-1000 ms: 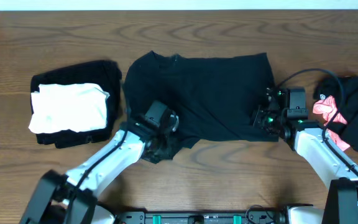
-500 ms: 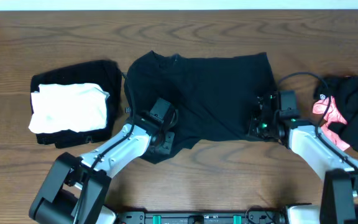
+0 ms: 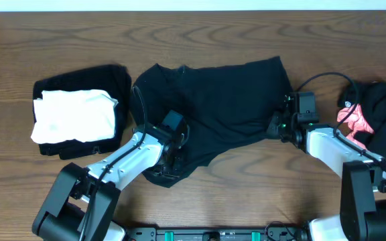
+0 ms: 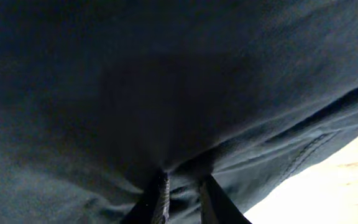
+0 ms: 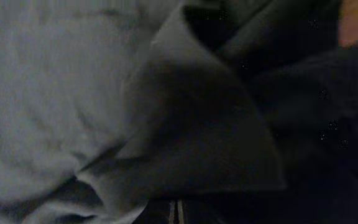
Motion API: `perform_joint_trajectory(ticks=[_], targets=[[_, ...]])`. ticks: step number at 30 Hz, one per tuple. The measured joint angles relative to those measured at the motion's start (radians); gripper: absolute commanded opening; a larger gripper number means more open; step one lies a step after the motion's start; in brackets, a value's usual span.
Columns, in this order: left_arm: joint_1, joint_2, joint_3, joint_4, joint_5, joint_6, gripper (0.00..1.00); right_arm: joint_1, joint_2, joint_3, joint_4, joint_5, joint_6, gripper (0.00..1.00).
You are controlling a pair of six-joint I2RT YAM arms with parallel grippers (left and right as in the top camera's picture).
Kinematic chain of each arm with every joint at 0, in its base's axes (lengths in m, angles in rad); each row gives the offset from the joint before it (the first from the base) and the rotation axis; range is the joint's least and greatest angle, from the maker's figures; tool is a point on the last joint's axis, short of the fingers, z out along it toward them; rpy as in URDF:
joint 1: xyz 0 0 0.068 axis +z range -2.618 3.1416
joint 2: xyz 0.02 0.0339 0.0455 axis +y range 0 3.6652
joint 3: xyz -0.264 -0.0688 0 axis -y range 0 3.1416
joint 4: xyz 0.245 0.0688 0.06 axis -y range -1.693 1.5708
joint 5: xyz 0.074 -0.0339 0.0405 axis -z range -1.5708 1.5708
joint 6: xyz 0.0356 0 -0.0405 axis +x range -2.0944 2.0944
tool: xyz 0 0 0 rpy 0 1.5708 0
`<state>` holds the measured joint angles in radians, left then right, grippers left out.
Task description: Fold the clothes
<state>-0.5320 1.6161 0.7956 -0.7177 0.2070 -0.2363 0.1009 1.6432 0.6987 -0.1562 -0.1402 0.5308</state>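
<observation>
Burying left claw [image 4: 182, 198] and right claw [image 5: 176, 213], the right one clamped on it, black shirt [image 3: 220, 100] fills wrist views.

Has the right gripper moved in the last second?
Yes. The right gripper has shifted slightly left, away from the pink garment, dragging the black shirt's corner inward with it.

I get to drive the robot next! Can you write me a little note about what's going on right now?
Left pincer: part open on the black shirt, near-left corner.
Right pincer: shut on its right edge.
Done: folded stack at far left, white piece on top.
Left to do: fold this shirt, then the black-and-pink pile on the right.
</observation>
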Motion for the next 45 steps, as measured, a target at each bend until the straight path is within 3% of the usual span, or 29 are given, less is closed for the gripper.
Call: perform_joint_trajectory(ticks=[2,7,10,12,15,17,20,22,24,27,39,45], targets=[[0.000,0.000,0.000,0.000,0.000,0.000,0.19,-0.003,0.003,0.000,0.013,0.008,0.000,0.02],[0.019,0.000,0.000,0.018,0.012,0.003,0.20,-0.007,0.005,0.000,0.021,-0.027,-0.039,0.20],[0.038,-0.006,0.000,0.031,0.019,0.018,0.26,-0.007,0.002,0.005,0.013,-0.048,-0.081,0.22],[0.053,-0.017,0.003,0.034,0.019,0.033,0.29,-0.007,-0.011,0.008,-0.025,-0.062,-0.108,0.20],[0.070,-0.041,0.017,0.035,0.019,0.040,0.31,-0.008,-0.046,0.009,-0.105,-0.087,-0.138,0.06],[0.079,-0.057,0.029,0.039,0.019,0.048,0.31,-0.014,-0.099,0.009,-0.180,-0.106,-0.136,0.06],[0.084,-0.069,0.036,0.047,0.019,0.054,0.32,-0.024,-0.192,0.019,-0.284,-0.118,-0.124,0.29],[0.084,-0.070,0.036,0.049,0.019,0.054,0.33,-0.025,-0.234,0.028,-0.358,-0.123,-0.124,0.34],[0.084,-0.070,0.036,0.057,0.019,0.054,0.34,-0.023,-0.257,0.030,-0.424,-0.129,-0.129,0.51],[0.084,-0.070,0.036,0.076,0.019,0.055,0.37,-0.015,-0.256,0.030,-0.488,-0.112,-0.130,0.65],[0.084,-0.070,0.036,0.098,0.019,0.055,0.39,-0.011,-0.094,0.023,-0.384,-0.039,0.073,0.52],[0.084,-0.070,0.036,0.098,0.019,0.055,0.39,-0.011,-0.045,0.048,-0.311,-0.047,0.137,0.25]])
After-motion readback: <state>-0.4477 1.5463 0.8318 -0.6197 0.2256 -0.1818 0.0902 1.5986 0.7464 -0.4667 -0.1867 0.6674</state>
